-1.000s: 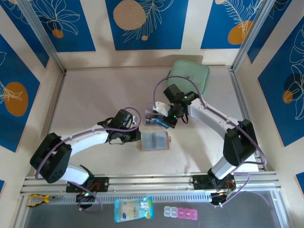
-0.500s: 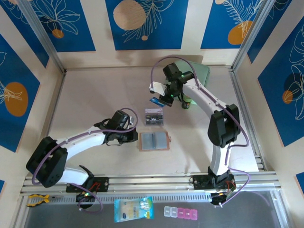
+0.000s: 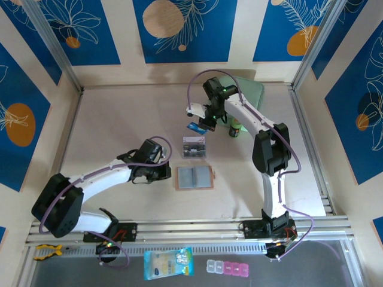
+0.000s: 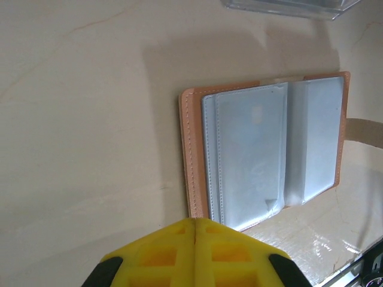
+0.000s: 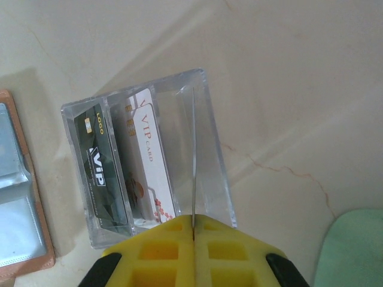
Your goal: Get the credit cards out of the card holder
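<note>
A pale, marble-veined table [image 3: 119, 131] is sitting inside blue-panelled walls [image 3: 185, 30] printed with white leaves and orange discs, with metal posts running up the corners. A mint-green pouch [image 3: 248, 92] is lying at the upper right of the table.

The card holder [image 3: 194, 177] is lying open and flat at the centre, grey pockets facing up. Just above it in the overhead view a clear box [image 3: 194, 146] is resting on the table. In the right wrist view, a dark card [image 5: 99, 173] and a white card [image 5: 146, 161] are standing in the box's slots.

The right arm is arching up and over toward the upper middle. The right gripper [image 5: 193, 222] is pinching a blue card [image 3: 194, 127], which is showing edge-on between the yellow fingers in the wrist view.

The left arm is reaching in low from the lower left. The left gripper [image 4: 194, 230] is sitting closed on nothing, just beside the card holder's left edge.
</note>
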Controlling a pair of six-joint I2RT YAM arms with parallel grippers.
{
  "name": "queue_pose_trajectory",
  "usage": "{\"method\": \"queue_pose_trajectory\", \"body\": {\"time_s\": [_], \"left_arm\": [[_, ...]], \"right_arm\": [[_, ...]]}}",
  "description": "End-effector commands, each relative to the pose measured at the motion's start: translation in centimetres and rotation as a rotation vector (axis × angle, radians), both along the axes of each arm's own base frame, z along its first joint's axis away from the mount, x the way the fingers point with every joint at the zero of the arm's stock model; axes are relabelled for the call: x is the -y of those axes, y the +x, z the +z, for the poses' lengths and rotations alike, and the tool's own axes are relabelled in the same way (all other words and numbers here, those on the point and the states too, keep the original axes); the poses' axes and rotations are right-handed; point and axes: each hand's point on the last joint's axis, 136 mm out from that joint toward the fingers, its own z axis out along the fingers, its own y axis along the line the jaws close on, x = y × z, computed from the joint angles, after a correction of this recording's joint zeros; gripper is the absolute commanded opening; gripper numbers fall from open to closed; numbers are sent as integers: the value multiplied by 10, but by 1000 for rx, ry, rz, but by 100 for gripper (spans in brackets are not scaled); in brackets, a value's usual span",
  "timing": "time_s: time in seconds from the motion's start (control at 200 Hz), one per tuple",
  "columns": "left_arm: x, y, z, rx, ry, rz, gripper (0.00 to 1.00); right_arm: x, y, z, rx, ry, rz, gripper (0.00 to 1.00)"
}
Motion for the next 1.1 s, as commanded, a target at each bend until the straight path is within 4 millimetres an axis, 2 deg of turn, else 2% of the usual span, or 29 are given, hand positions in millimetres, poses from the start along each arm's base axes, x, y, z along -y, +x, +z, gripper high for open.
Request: {"method": "queue_pose_trajectory", "body": {"time_s": [0.0,0.105,0.185,0.475,0.63,0.85,1.095], "left_arm": [[-7,2,8,15,7,26,3],[-9,1,8,14,10,30,4],[-10,0,8,13,10,32,4],[-4,2,9,12,-19,22,4],[2,4,8,5,-33,9,4],[6,6,6,-3,-37,-3,3],[4,5,1,-12,-24,-3,3]], "right_arm": [[-3,1,3,-20,29,27,5],[-2,6,2,-10,16,14,15],[-1,8,7,4,19,1,18],[-3,10,33,50,84,-76,18],[-7,12,40,50,144,-152,18],[-12,34,25,59,166,-265,18],[-26,45,-2,26,164,-271,22]]}}
